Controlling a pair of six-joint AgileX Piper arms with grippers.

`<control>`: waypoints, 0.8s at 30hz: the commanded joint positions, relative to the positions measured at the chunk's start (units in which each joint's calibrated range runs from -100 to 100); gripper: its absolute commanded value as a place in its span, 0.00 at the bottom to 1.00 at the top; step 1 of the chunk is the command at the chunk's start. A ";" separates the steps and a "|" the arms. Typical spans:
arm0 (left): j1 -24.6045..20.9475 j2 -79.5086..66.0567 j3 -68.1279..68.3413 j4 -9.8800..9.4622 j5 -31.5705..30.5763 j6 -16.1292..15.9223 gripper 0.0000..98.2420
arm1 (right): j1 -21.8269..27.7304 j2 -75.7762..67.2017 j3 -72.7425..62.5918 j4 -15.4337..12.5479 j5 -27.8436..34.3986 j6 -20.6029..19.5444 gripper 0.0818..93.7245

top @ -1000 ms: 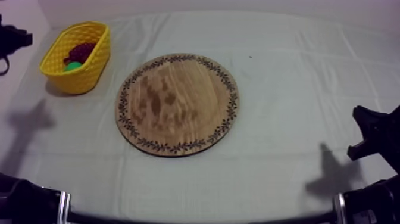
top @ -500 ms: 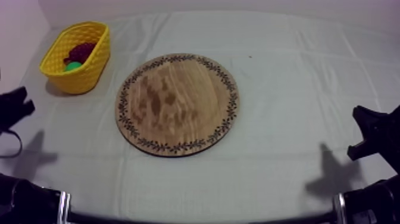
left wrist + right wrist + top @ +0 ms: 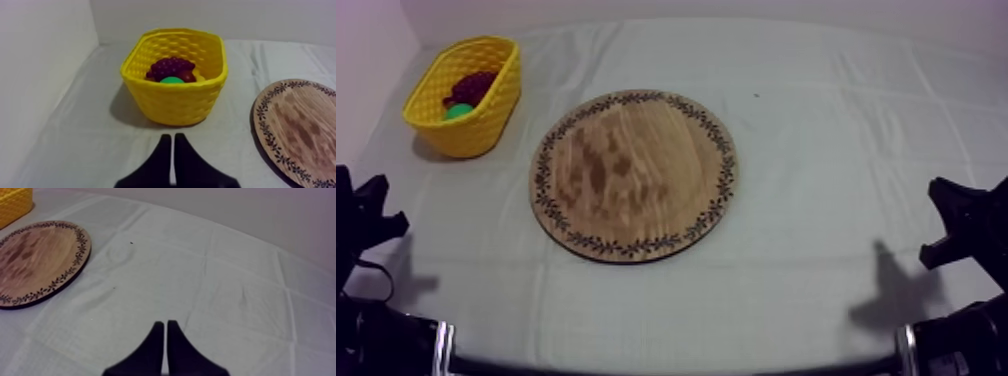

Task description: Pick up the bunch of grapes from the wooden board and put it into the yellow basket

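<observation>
The dark purple bunch of grapes lies inside the yellow basket at the table's far left, behind a green object. The round wooden board sits bare at the table's middle. My left gripper is low at the left edge, shut on nothing, its fingers together a short way in front of the basket. My right gripper rests low at the right, shut, over bare cloth.
A pale wall runs along the table's left side and back. Grey-white cloth with fold creases covers the table around the board.
My left arm has drawn back from beside the basket down to the table's lower left edge. The right arm, basket and board have not moved.
</observation>
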 commanded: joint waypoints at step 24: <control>-0.44 -0.99 1.83 2.45 -6.18 1.37 0.00 | -0.02 -0.01 -0.03 0.01 -0.03 0.04 0.00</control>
